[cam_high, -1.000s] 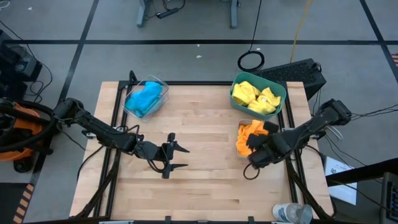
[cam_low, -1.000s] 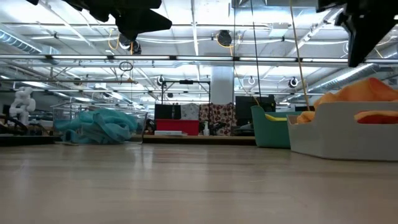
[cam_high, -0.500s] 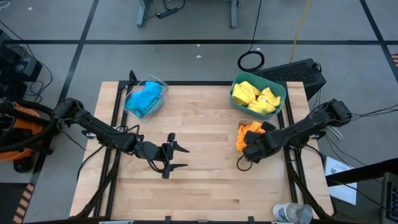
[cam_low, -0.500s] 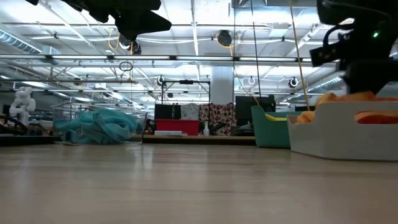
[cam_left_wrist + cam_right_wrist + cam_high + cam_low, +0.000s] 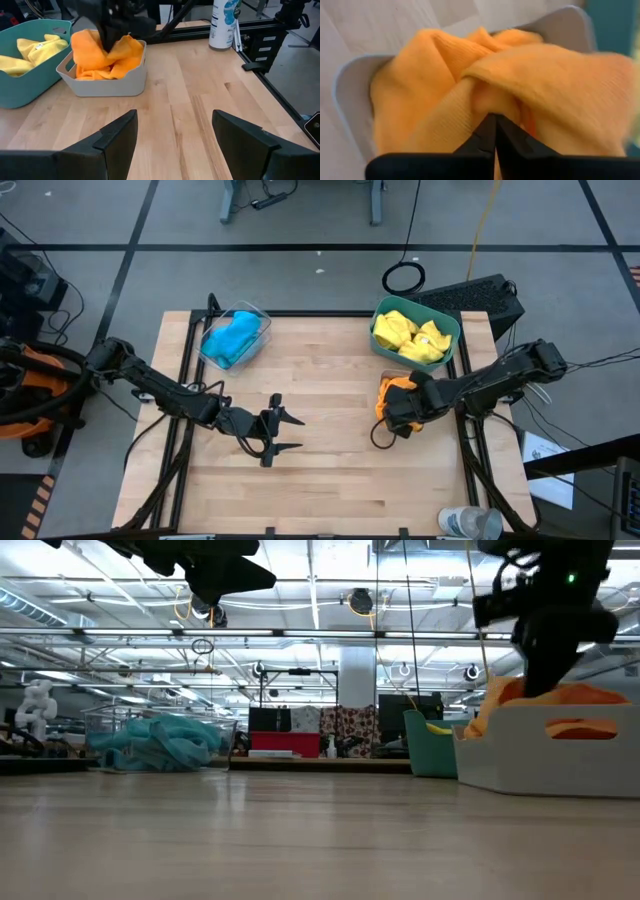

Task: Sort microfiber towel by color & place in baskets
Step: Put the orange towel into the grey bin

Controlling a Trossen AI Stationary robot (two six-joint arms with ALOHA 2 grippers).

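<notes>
Up close, right pincer (image 5: 494, 131) pokes orange towels (image 5: 445, 95).

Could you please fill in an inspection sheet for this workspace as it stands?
Surface: wooden table, bare in the middle.
Job's things: blue towels in clear bin; yellow towels in teal bin; orange towels in grey bin.
Clutter: water bottle at table edge.
Grippers: left gripper open over mid-table; right gripper shut, pressing into orange towels.
Cables: coiled cable on floor.
Surroundings: workshop, no person seen.
</notes>
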